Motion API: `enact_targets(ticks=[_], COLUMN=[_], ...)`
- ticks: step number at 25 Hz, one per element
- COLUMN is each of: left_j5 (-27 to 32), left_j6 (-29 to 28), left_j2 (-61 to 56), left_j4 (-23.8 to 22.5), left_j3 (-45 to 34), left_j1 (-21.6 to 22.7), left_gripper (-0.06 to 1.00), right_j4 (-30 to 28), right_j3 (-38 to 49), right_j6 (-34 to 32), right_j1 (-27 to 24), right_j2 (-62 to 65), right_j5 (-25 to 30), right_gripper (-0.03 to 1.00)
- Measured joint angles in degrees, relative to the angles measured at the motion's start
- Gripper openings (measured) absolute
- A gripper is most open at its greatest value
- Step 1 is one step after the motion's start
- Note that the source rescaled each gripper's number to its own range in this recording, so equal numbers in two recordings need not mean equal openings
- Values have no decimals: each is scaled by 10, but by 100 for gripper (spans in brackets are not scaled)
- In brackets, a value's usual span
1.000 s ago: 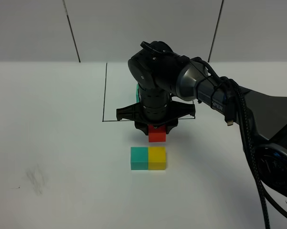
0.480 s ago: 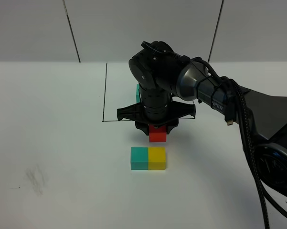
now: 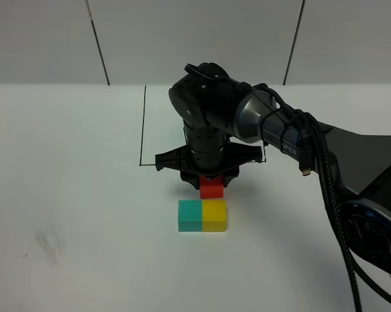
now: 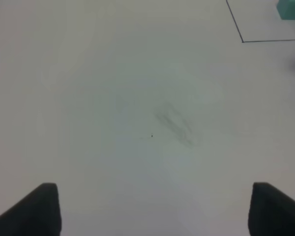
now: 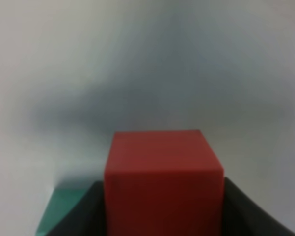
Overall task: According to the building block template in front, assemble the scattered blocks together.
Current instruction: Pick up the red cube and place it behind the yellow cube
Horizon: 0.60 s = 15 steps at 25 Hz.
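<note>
L gripper [image 4: 154, 211]: outside the overhead shot. Its wrist cam shows fingers spread wide, nothing btwn them, above white table [image 4: 88, 73] w/ grey smudge [image 4: 174, 123]. Block template [image 3: 143, 130] sits at back. Arm hides its cubes overhead, only template teal [image 4: 289, 9] shows, on L wrist cam. In front, teal cube [image 3: 189, 215] touches yellow cube [image 3: 214, 215]. R arm [image 3: 280, 130] reaches in from right, wrist pointing straight down. R gripper [image 3: 211, 183] is pinched narrow on red cube [image 3: 212, 190], just behind yellow.

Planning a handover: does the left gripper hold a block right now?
No, the left gripper stands open above the table, with nothing between its jaws.
</note>
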<state>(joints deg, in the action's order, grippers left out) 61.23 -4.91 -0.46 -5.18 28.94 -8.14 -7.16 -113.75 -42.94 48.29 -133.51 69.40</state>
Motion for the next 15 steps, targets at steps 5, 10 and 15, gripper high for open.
enact_targets(ticks=[5,10,15], left_j5=[0,0,0], left_j6=[0,0,0], left_j2=[0,0,0], left_j4=[0,0,0], left_j3=[0,0,0], left_j1=[0,0,0], left_gripper=[70,70,70], right_j4=[-6,-6,-4], right_j3=[8,19,20], right_j6=[-2,-6,-7], right_j1=[0,0,0], right_j2=[0,0,0], right_j5=[0,1,1], right_gripper=[19,19,19])
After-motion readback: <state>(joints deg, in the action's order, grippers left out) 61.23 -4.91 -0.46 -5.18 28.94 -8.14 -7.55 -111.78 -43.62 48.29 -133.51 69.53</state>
